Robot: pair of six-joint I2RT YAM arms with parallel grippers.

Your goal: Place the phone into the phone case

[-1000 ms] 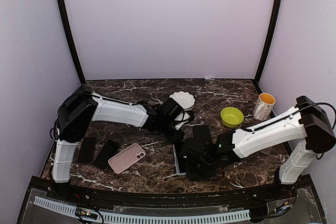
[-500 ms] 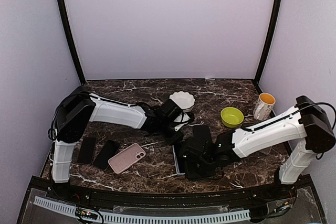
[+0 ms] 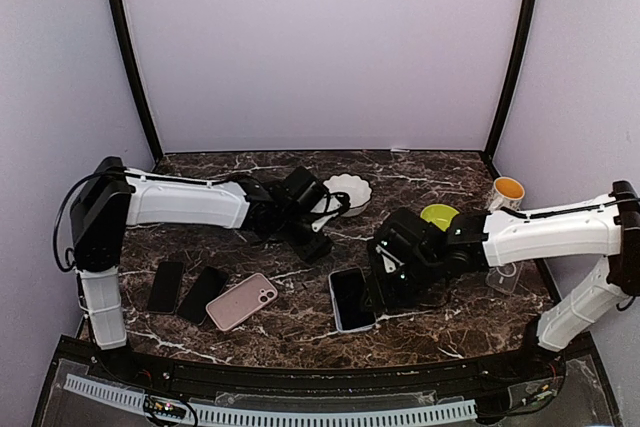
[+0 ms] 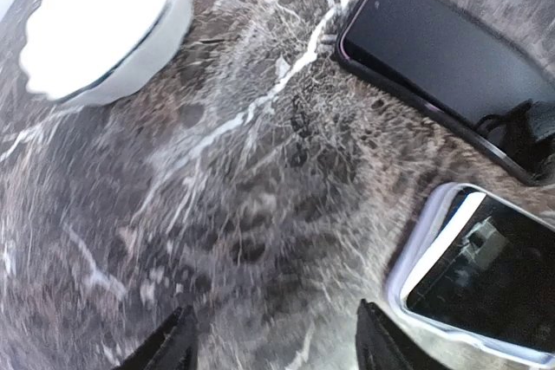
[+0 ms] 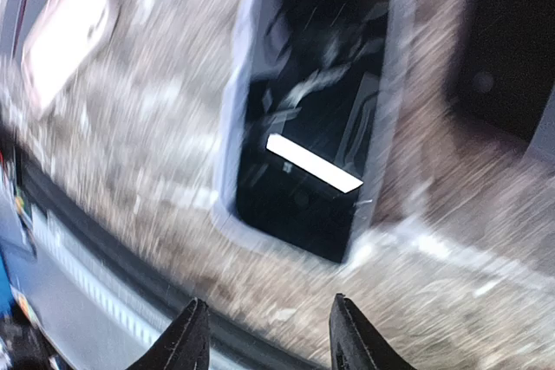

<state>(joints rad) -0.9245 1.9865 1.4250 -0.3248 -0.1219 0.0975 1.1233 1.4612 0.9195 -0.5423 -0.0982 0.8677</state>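
Here the left hand [image 4: 277, 348] and right hand [image 5: 269, 335] both gape empty, phone [image 5: 312, 153] lying in its pale case [image 5: 228, 149].

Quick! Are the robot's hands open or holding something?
Left gripper: open, holding nothing.
Right gripper: open, holding nothing.

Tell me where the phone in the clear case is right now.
In the top view, the cased phone lies flat near the front centre of the table, just left of the right gripper.
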